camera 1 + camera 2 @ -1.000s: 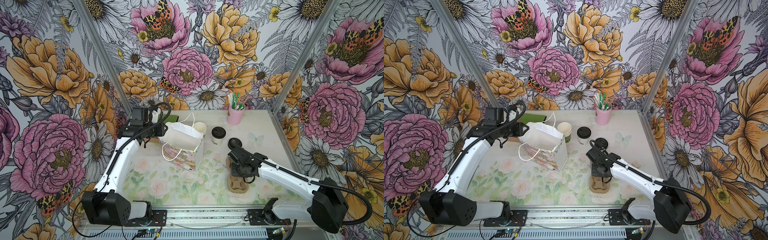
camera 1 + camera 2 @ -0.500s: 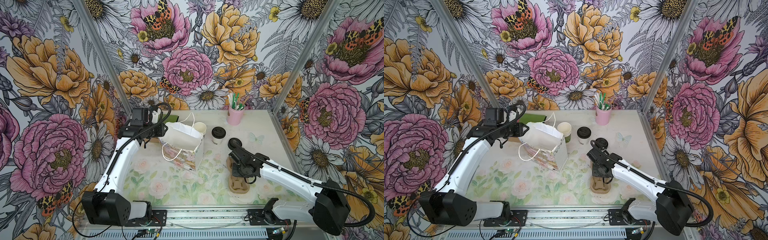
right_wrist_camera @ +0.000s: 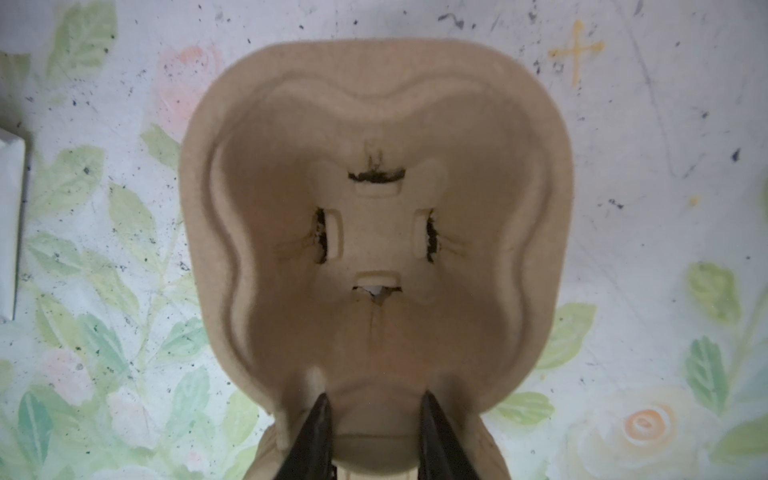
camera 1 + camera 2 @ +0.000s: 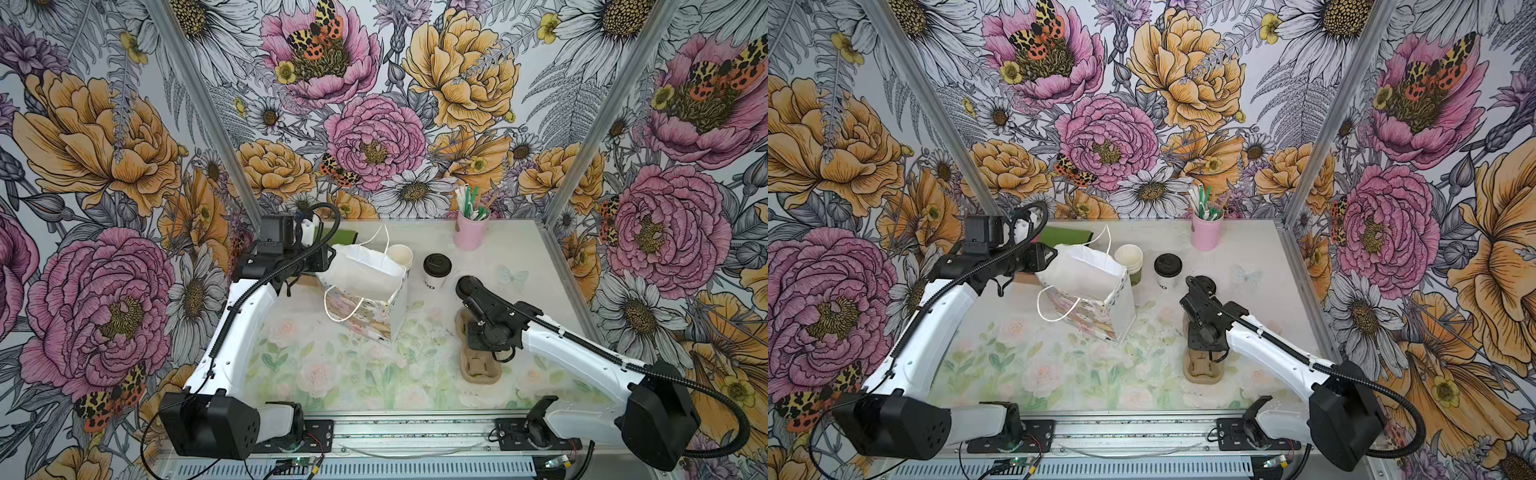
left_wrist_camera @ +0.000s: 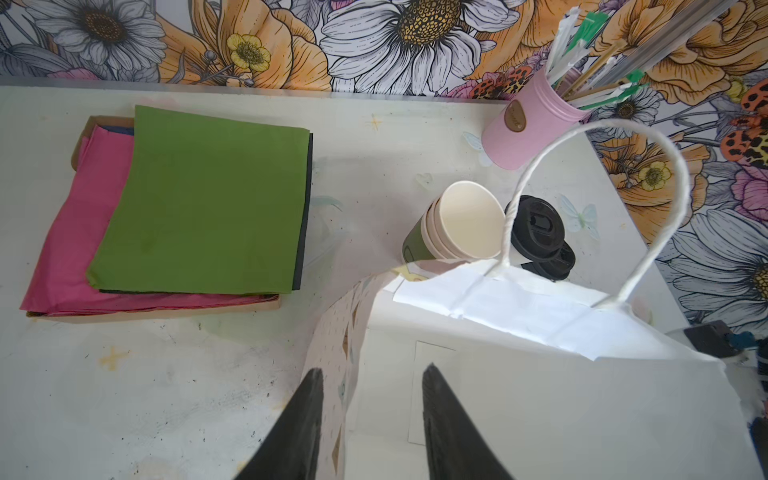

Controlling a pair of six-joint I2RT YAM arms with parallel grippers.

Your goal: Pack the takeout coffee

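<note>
Moved: both arms and the cup carrier, slightly; all else as before.
Bag: white paper bag with cord handles (image 4: 365, 274), tilted, mouth open.
Coffee: takeout coffee (image 4: 436, 270), small white paper cup under round black sip lid, upright on the pale floral surface (image 4: 332, 374), near the bag, unpacked.
Left pincer (image 5: 370, 370): spread, astride the bag's wall.
Right pincer (image 3: 374, 395): astride the waist of the brown moulded-pulp cup carrier (image 3: 374, 124); clamped or merely poised, cannot tell.
Meaning: coffee untouched; carrier probably first.
</note>
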